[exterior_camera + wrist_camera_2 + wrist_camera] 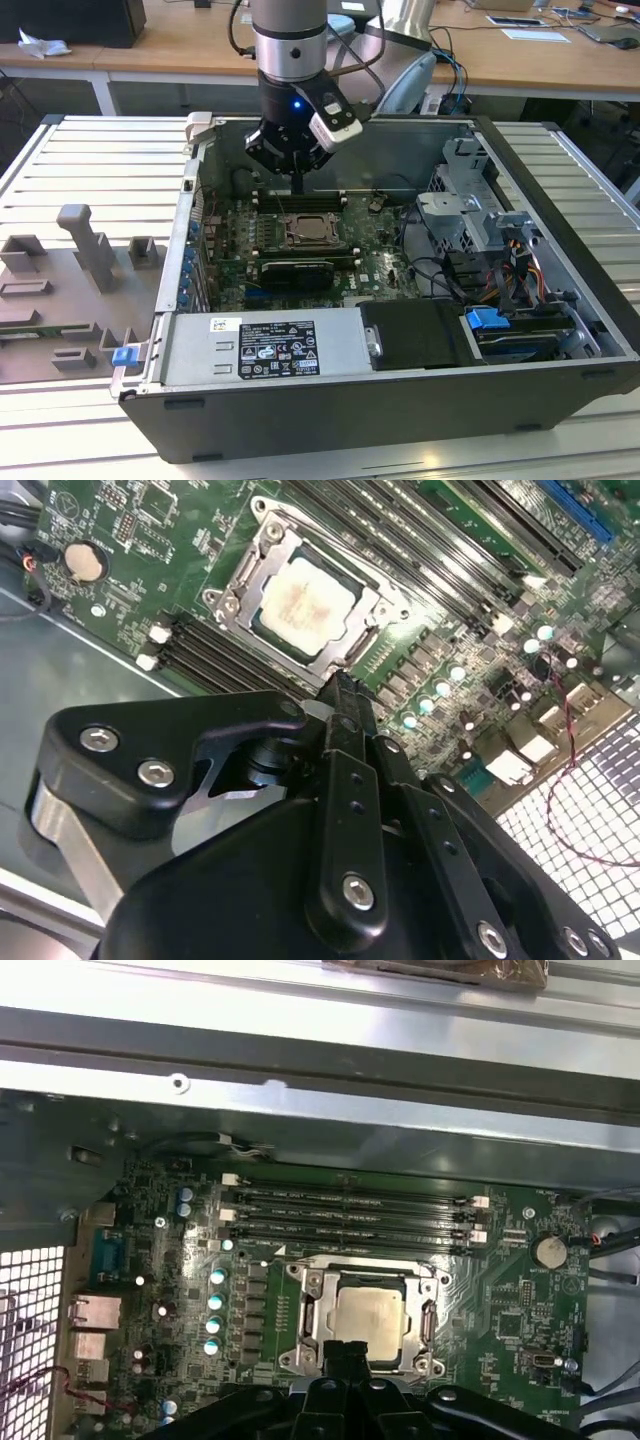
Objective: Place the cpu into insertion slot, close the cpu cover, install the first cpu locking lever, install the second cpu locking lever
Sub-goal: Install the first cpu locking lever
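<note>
Four memory slots (345, 1222) run beside the cpu (372, 1318), end effector (345, 1352) above.

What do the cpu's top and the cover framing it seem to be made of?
The cpu: pale beige-silver top with a dull, matte sheen, likely metal. The cpu cover: thin silvery frame catching bright glints, probably bare sheet metal.

Cpu seated in the board, memory slots beside it

The cpu (300, 605) lies in the insertion slot (258, 629), with the cpu cover (264, 552) apparently flat around it. The memory slots (350, 1222) run between the slot and the case wall (420, 135). The gripper (298, 188) hangs above them, and the drive bays (480, 225) stand at the exterior view's right.
</note>
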### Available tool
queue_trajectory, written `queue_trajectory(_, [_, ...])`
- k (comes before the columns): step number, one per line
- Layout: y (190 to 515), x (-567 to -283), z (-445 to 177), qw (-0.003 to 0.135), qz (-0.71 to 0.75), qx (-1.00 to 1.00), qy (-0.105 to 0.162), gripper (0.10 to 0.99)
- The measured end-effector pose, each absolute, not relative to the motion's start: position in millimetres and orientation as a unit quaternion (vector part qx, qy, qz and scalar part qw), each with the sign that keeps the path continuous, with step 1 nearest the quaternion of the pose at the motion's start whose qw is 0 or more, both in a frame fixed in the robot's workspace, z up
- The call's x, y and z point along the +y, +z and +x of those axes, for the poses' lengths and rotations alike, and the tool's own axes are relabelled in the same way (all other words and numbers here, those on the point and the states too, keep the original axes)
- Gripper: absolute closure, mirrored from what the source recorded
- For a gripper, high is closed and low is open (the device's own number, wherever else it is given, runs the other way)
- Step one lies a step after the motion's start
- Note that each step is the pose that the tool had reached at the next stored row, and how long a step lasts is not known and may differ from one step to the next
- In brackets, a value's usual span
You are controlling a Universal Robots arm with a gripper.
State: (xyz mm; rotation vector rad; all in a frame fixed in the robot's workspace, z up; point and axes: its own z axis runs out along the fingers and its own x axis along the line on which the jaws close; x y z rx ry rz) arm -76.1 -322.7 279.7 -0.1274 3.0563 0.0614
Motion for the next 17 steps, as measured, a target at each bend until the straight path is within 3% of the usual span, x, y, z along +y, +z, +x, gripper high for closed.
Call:
queue_trajectory(5, [276.3,-322.6,-91.6,0.053,-0.042,0.998,0.020,0.980])
queue_trajectory(7, [276.1,-322.6,-91.7,0.044,-0.042,0.998,0.021,0.980])
queue_trajectory(10, [275.7,-322.5,-91.7,0.019,-0.041,0.999,0.022,0.980])
queue_trajectory(17, [268.7,-320.1,-105.4,0.018,-0.041,0.999,0.029,0.980])
